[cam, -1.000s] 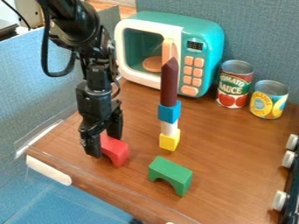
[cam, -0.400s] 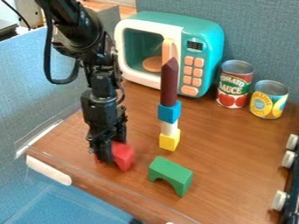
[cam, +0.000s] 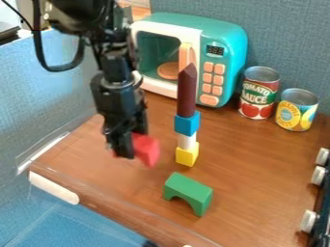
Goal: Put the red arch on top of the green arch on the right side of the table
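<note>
Far left of the block tower point(cam: 187, 113), a pale bar point(cam: 53, 187) lies along the front edge of the desk point(cam: 251, 159). The black arm point(cam: 113, 53) comes in at the top, left of the tower, with its base cut off and its upper part blurred; a dark cable point(cam: 61, 67) loops beside it.

The pincer point(cam: 131, 145) hangs down left of the tower, parted only as far as the red arch point(cam: 147, 150) between its fingers allows, and it has hold of that piece. One finger covers much of the arch, with a small bit of red on its far left side; most of the arch shows on the side toward the tower. The arch's curved cut-out is hard to make out, and I cannot tell whether its lower edge touches the desk.

The green arch point(cam: 188, 190) stands on the desk in front of the tower, well clear of the pincer, nearer the camera and to the right.

Behind the tower is the toy microwave point(cam: 222, 50); the arm hides part of its left edge, and the tower covers a bit of its door. Right of the tower and farther back are a red can point(cam: 259, 94), then a yellow can point(cam: 297, 110). Farthest right of the tower, pale knobs point(cam: 318, 175) sit on a dark unit point(cam: 322, 207) that the view cuts off.
</note>
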`<state>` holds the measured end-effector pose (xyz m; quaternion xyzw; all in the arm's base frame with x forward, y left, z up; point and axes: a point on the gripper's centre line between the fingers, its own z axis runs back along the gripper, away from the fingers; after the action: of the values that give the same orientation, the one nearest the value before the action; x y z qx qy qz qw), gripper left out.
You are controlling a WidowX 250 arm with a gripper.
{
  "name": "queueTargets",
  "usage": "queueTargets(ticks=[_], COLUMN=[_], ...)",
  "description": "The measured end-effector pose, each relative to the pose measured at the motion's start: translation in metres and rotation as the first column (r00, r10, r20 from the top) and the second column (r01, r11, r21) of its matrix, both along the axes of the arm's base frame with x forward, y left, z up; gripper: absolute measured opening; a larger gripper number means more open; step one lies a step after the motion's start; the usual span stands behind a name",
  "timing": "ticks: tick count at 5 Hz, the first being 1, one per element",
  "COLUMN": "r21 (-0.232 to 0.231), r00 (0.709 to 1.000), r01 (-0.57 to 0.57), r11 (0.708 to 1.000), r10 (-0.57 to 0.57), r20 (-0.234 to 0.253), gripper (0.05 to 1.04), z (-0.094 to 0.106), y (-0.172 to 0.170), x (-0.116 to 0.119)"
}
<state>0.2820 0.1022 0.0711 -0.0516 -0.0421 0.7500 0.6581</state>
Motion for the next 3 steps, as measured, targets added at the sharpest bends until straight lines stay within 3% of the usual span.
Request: queueTargets(ticks=[1, 2, 3], r21=[-0.021, -0.005, 0.016], r00=[1.0, 0.996, 0.992], r01=[0.029, 0.088, 0.125], r11=[0.999, 0.996, 0.992], r10=[-0.029, -0.088, -0.125], r20=[-0.001, -0.003, -0.036], gripper=[0.591, 0.591, 0.591], z=[0.007, 0.02, 0.024], y=[-0.017, -0.037, -0.057], x=[0.007, 0.019, 0.024])
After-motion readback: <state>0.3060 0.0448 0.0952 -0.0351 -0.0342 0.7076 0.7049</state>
